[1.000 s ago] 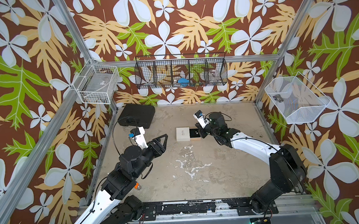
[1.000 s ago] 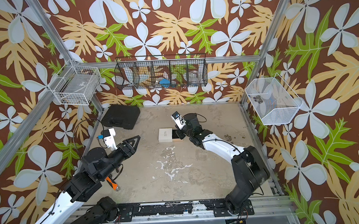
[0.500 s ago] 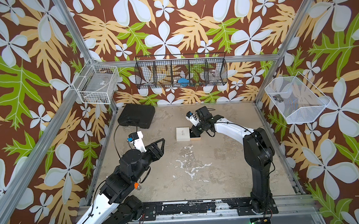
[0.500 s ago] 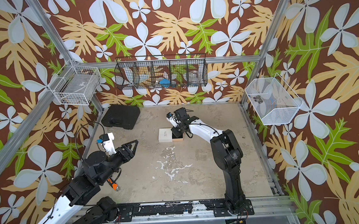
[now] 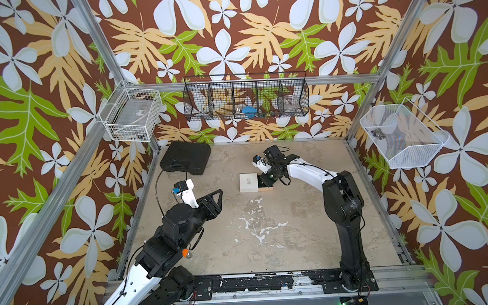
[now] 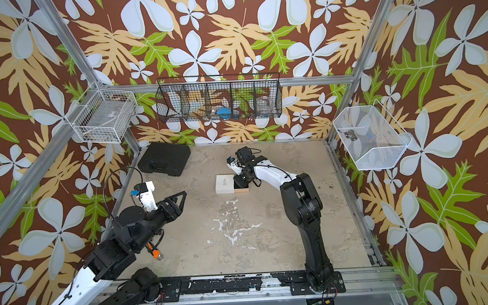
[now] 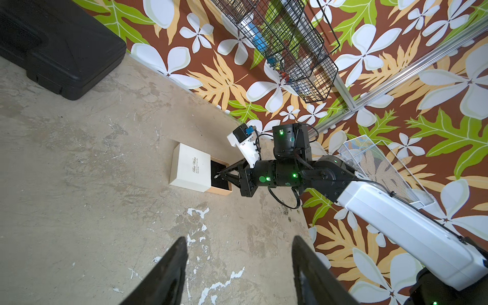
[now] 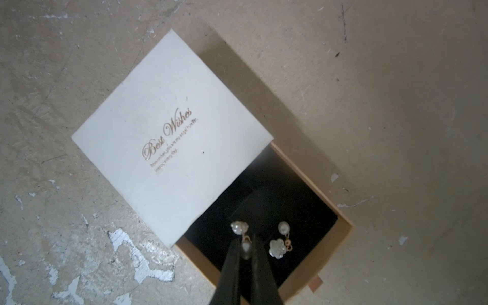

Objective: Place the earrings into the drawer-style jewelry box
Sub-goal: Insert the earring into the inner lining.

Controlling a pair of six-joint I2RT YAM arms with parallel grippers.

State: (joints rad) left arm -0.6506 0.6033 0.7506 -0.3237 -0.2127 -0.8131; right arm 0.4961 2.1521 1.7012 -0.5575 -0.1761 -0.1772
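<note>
While the left gripper (image 7: 239, 241) hangs near the left edge of the tabletop (image 5: 297, 207) with its jaws well apart and nothing between them, all the action is on the other side — the right gripper (image 8: 244, 247) is down over the jewelry box (image 8: 169, 132), which sits toward the back edge of the tabletop, well apart from the black case (image 5: 186, 161) in the back left corner. Its jaws are pinched almost shut on an earring (image 8: 239, 227): the pearl drop is caught between the fingers and the flower bead pokes out past the tips. The tray (image 8: 342, 220) is slid out from the white sleeve, black lining exposed, and the other earring (image 8: 279, 244) lies on that lining already, just beside the held one. So this reads as the second and last drop-off, right at the point of release. From the right wrist view the held earring is over the lining, close to the sleeve's edge; whether it touches the lining cannot be told. What comes next looks simple but fussy — the jaws need to part just enough to let the piece fall, with the tips kept over the black and clear of both the sleeve's lip and the earring lying there, then a straight lift so the fine gold fitting does not snag a finger and ride back out.
</note>
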